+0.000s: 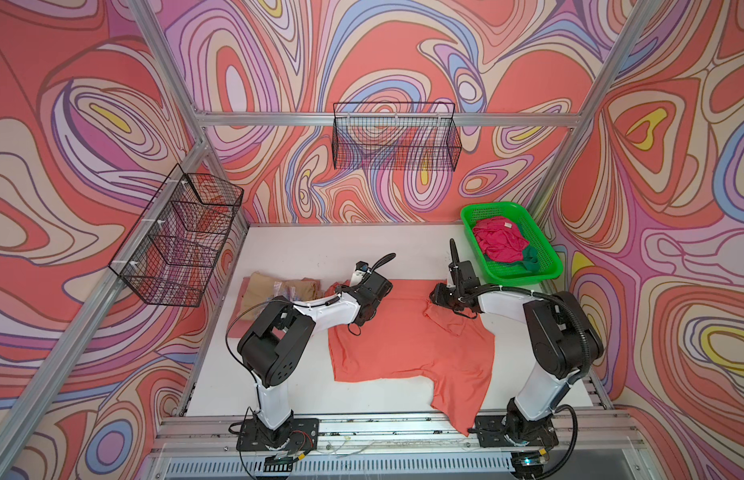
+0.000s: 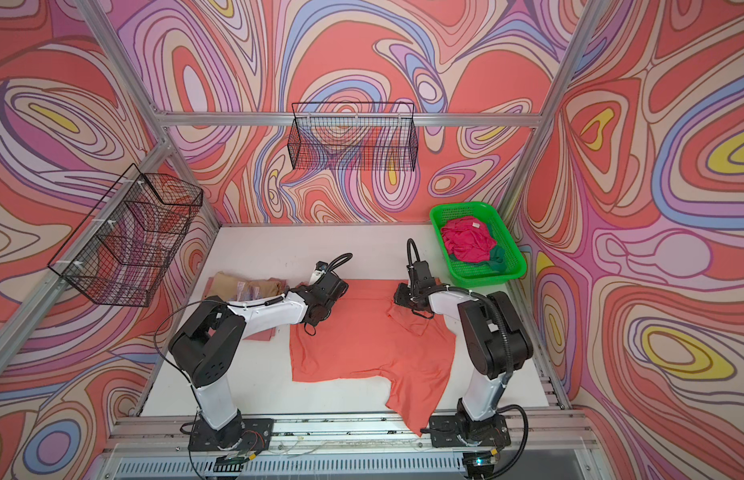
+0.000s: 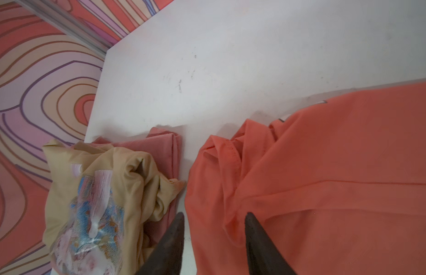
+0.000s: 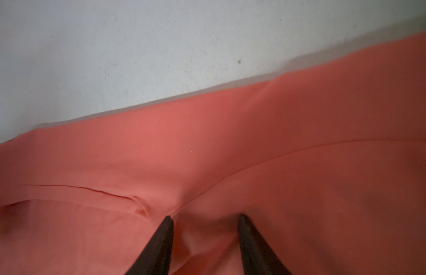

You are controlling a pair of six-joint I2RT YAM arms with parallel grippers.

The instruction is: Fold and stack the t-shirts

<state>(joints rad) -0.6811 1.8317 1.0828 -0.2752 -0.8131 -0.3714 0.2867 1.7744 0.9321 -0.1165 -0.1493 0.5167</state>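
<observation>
Stack at left: a tan t-shirt [image 1: 260, 291] with a pale print lay crumpled on a folded salmon-pink t-shirt [image 3: 169, 145], far left on the bench; the left arm [image 1: 332, 309] covered the stack's right part in both top views.
Left tool [image 3: 214, 215]: jaws stood apart and clamped nothing, above the coral shirt's far left corner; the wrist hid the fingertips in both top views.
Coral-orange t-shirt [image 1: 403, 340]: spread mid-bench, right sleeve folded inward, near right part hanging over the bench's near edge.
Right tool [image 4: 204, 216]: jaws apart, tips on the shirt's far right shoulder, a pucker of cloth between them; no pinch could be made out.
Green basket [image 1: 493, 206]: far right; a magenta-pink t-shirt [image 1: 497, 243] heaped over a dark green t-shirt [image 1: 528, 259], mostly buried.
Bench [image 1: 320, 249]: white, faintly scuffed.
Room: swirl-patterned walls [image 1: 70, 124], aluminium frame [image 1: 278, 119], a black wire basket on the left wall [image 1: 174, 237] and another on the far wall [image 1: 397, 137].
</observation>
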